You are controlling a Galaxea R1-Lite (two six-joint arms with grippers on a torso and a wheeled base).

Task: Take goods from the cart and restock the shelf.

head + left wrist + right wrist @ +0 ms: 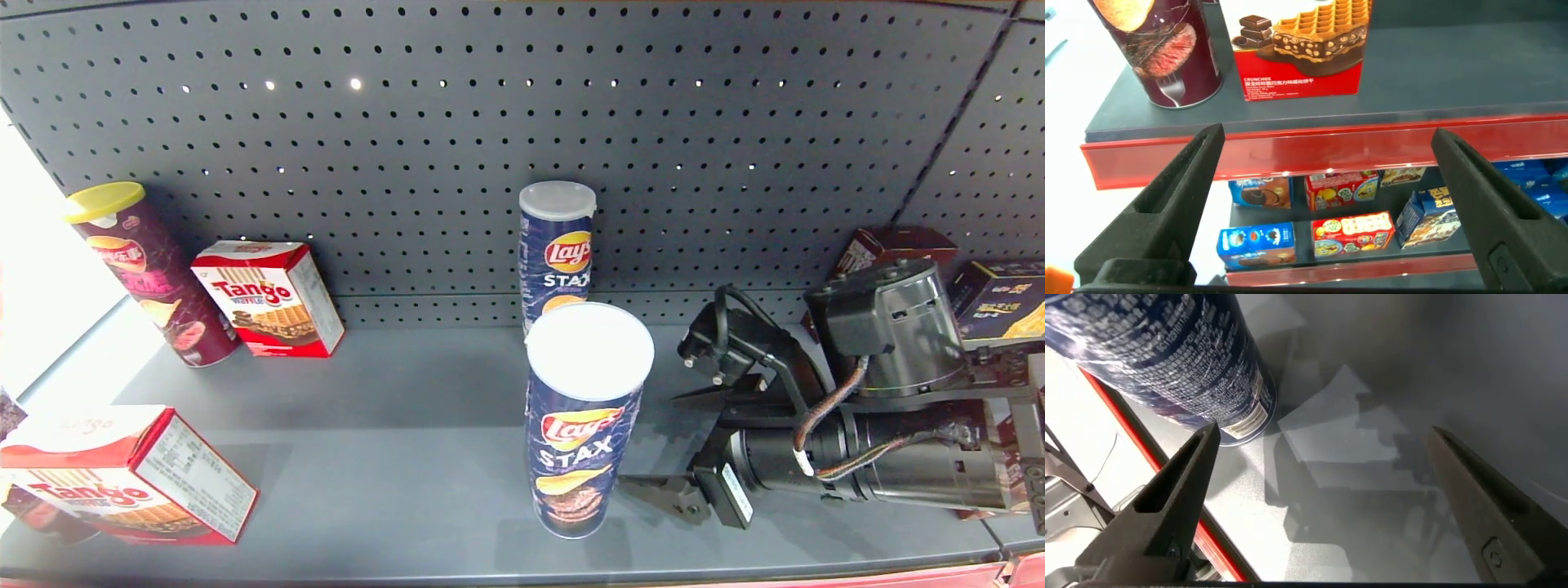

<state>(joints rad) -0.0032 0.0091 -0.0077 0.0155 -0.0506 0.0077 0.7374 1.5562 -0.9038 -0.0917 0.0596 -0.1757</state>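
Now | blue can (584,416) upright near shelf (367,457) front edge | right hand (653,441) spread, just right of it | step: placement looks done | next: withdraw without nudging can, fetch more.

Black right arm (890,465), grey cylindrical joint (910,327), braided cable (826,406), 2 wedge-shaped fingers (660,492)

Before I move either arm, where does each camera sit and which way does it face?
Head: on the robot, facing forward and down onto the grey shelf; right arm and open right hand beside the front blue can.
Left wrist: out in front of the shelf's red edge, facing it and the lower shelves; open left hand frames it.
Right wrist: over the shelf, facing the can's base; its own fingers show.
Shared: head and right wrist both show that can and right hand.
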